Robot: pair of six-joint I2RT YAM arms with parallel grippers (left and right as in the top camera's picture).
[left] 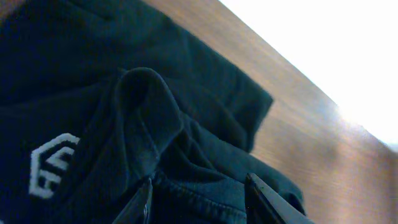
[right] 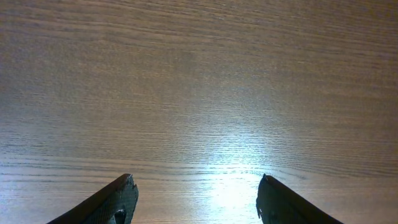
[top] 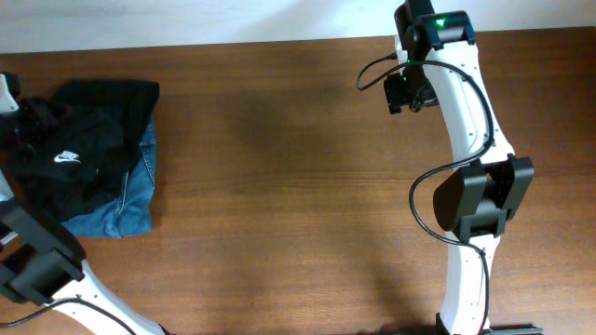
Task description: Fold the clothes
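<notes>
A pile of clothes lies at the table's far left: a crumpled black garment [top: 93,130] with a small white swoosh logo [top: 65,156] on top of a blue denim piece [top: 130,200]. In the left wrist view the black fabric [left: 155,124] fills the left and lower part of the frame, with a white hexagon logo [left: 50,174] at lower left. My left gripper [left: 198,202] is open, its fingers on either side of a hemmed fold of black fabric. My right gripper [right: 196,199] is open and empty over bare wood, seen at the back right in the overhead view [top: 402,93].
The wooden table [top: 298,186] stretches between the pile and the right arm. The pale wall runs along the table's back edge [top: 233,19]. The left arm's base link [top: 37,265] sits at the front left, just below the denim.
</notes>
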